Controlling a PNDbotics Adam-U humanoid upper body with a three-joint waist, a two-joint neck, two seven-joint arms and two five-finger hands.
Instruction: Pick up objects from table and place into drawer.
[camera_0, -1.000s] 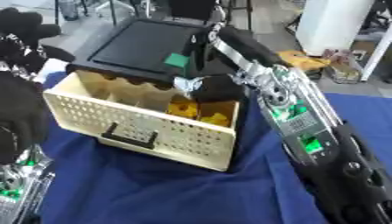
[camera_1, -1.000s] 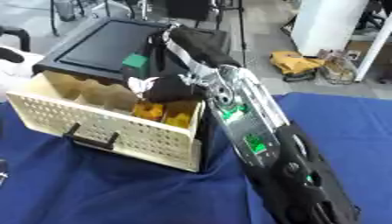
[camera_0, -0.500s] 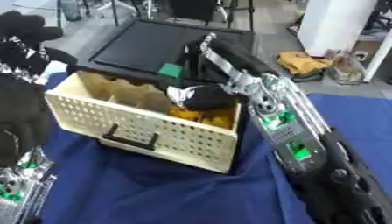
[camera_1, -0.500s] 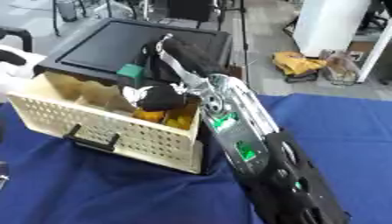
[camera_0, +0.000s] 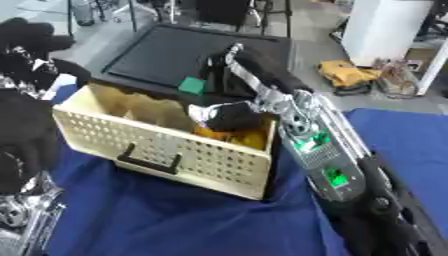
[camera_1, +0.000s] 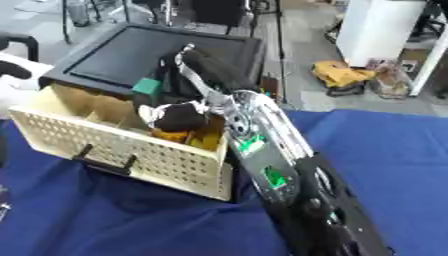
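A cream perforated drawer (camera_0: 157, 150) with a black handle stands pulled out of a black cabinet (camera_0: 166, 50). My right arm reaches in from the lower right, and my right hand (camera_0: 229, 116) is above the drawer's right part. It is just above an orange-yellow object (camera_0: 241, 139) lying there. The hand holds a small green block. My left hand (camera_0: 26, 45) is raised at the left edge, away from the drawer, with its fingers spread.
A blue cloth (camera_0: 157, 220) covers the table around the drawer. A small green block (camera_1: 147, 86) is held in my right hand. Yellow gear (camera_0: 350, 75) and a white unit (camera_0: 385, 25) stand on the floor beyond.
My right hand has come down a little above the drawer and shifted slightly left. My left hand has stayed at the left edge.
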